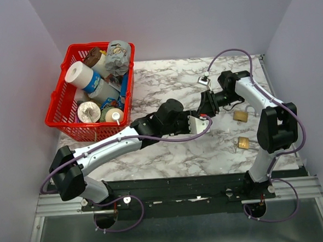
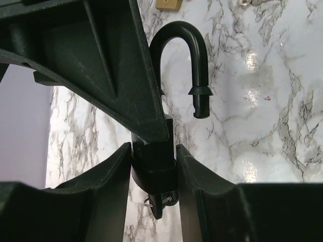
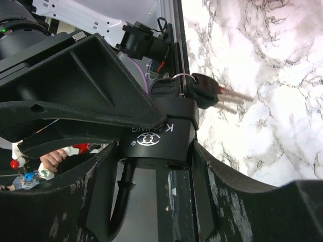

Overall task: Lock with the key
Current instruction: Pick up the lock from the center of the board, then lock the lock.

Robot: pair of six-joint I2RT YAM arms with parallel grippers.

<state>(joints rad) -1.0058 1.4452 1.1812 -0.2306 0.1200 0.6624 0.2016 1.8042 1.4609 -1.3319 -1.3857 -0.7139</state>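
A black padlock (image 2: 154,164) is held in the air over the middle of the table, between both grippers. Its shackle (image 2: 181,45) is open, with the free end out of the body. In the right wrist view the padlock body (image 3: 156,141) shows a white logo, and black-headed keys (image 3: 202,91) on a ring stick out of its far end. My left gripper (image 1: 199,122) is shut on the padlock body, as the left wrist view (image 2: 154,169) shows. My right gripper (image 1: 207,108) is shut on the same body from the opposite side, as the right wrist view (image 3: 156,154) shows.
Two brass padlocks (image 1: 239,116) (image 1: 243,143) lie on the marble table at the right. A small white camera mount is on my right wrist. A red basket (image 1: 68,126) full of household items stands at the back left.
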